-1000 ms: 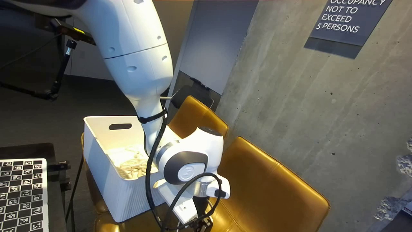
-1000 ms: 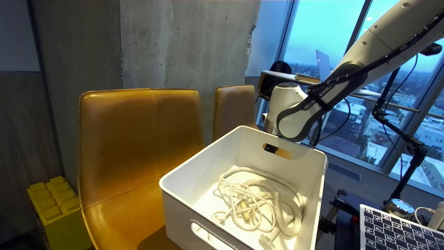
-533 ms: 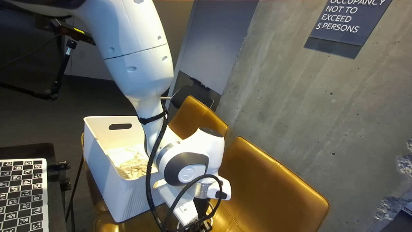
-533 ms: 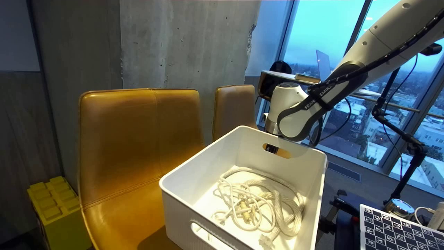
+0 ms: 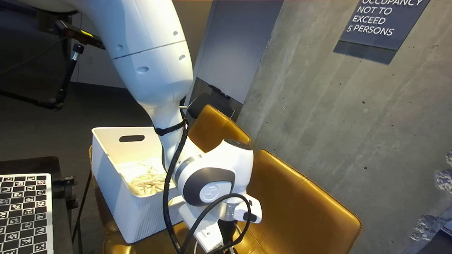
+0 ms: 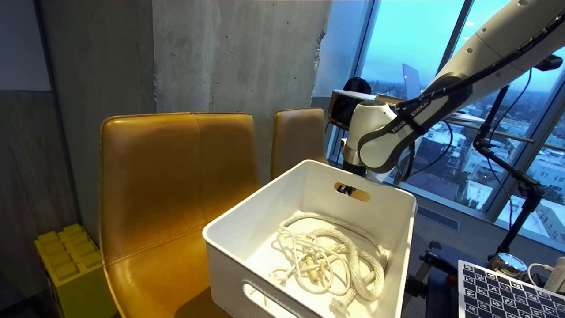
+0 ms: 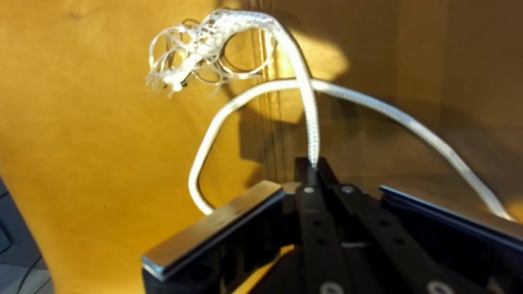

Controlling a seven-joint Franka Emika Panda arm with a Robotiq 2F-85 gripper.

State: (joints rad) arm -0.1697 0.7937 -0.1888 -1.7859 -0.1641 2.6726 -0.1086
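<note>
Since its tip [image 7: 200, 53] is unravelled, the white braided rope [image 7: 311, 118] is best gripped on intact weave; probably light, limp, not fragile. Gripper [image 7: 313, 163] clamped on it there, jaws nearly together, rest looping over the tan chair seat [image 7: 102, 163]. White bin [image 6: 229, 274] stands near, pale cords [image 6: 378, 274] inside.

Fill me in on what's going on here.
A robot arm is handling a white rope. Its gripper is shut on the rope, with the frayed end sticking out beyond the jaws. This is over a tan chair, and more white rope curves across it in the wrist view. Whether the frayed end touches the chair is hard to tell. Beside the gripper stands a white box with pale cords inside.
</note>
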